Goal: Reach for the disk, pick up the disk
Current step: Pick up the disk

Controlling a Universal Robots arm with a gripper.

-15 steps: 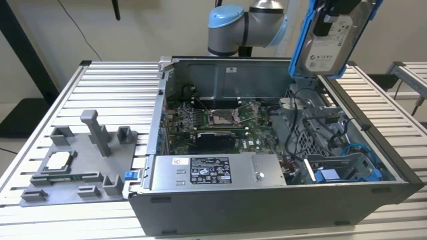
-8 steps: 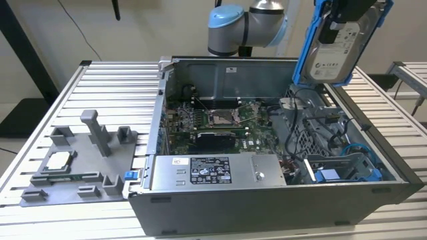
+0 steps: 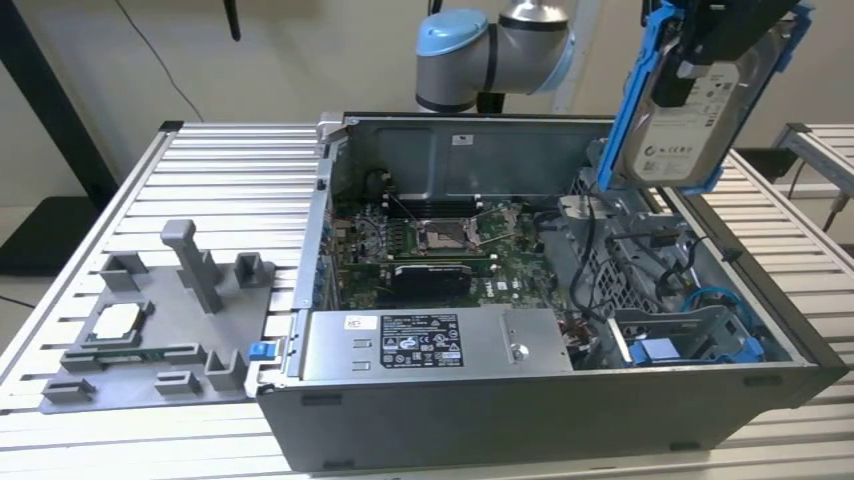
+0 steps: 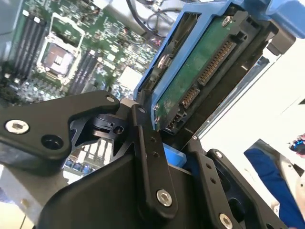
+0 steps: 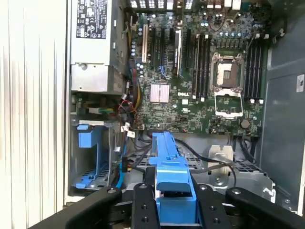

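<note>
We hold the disk [image 3: 697, 100] aloft, clear of the open computer case [image 3: 534, 400].

Our gripper [image 5: 174, 200] has its black jaws pinched on the blue frame's end, so the disk hangs upright with its white label facing outward in the exterior view, above the case's far corner on that view's right; in the second wrist view the drive's green underside and connector edge [image 4: 209, 67] tilt away from us, the frame seated between the fingers [image 4: 150, 162]; we judge the edge grip keeps the pads off the circuit board; below sit the motherboard [image 5: 190, 71], an empty blue drive bay [image 5: 90, 157] and the power supply [image 3: 427, 340]; the grey fixture tray [image 3: 147, 340] rests well apart on the table.
</note>
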